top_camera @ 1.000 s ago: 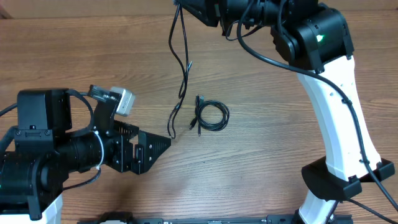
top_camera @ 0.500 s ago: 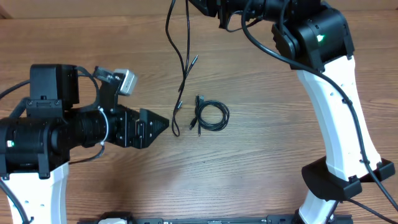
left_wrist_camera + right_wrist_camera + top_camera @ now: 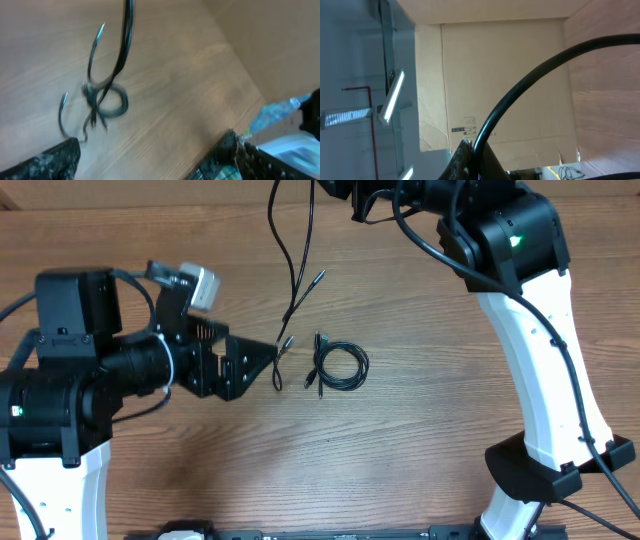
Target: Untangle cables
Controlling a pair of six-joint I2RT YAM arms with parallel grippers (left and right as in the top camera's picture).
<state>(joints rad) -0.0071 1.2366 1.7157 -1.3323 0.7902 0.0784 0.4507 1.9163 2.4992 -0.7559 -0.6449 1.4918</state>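
Note:
My right gripper [image 3: 476,159] is shut on a black cable [image 3: 520,95] and holds it high at the table's far edge, where its fingers are cut off by the top of the overhead view. From there one thin black cable hangs down in two strands, their plug ends dangling just above the table. They also show in the left wrist view [image 3: 125,45]. A second cable [image 3: 340,367] lies coiled on the table to their right, seen too in the left wrist view [image 3: 109,102]. My left gripper [image 3: 270,358] is open and empty, its tips right beside the lowest hanging ends, fingers [image 3: 65,156] wide apart.
The wooden table [image 3: 420,460] runs under everything. The right arm's white link [image 3: 540,370] stands along the right side. A cardboard wall [image 3: 495,75] stands behind the table's far edge.
My left gripper has moved forward and toward the far side, up to the hanging cable ends. The hanging cable has risen, its plug ends swinging a little. The coiled cable has not moved.

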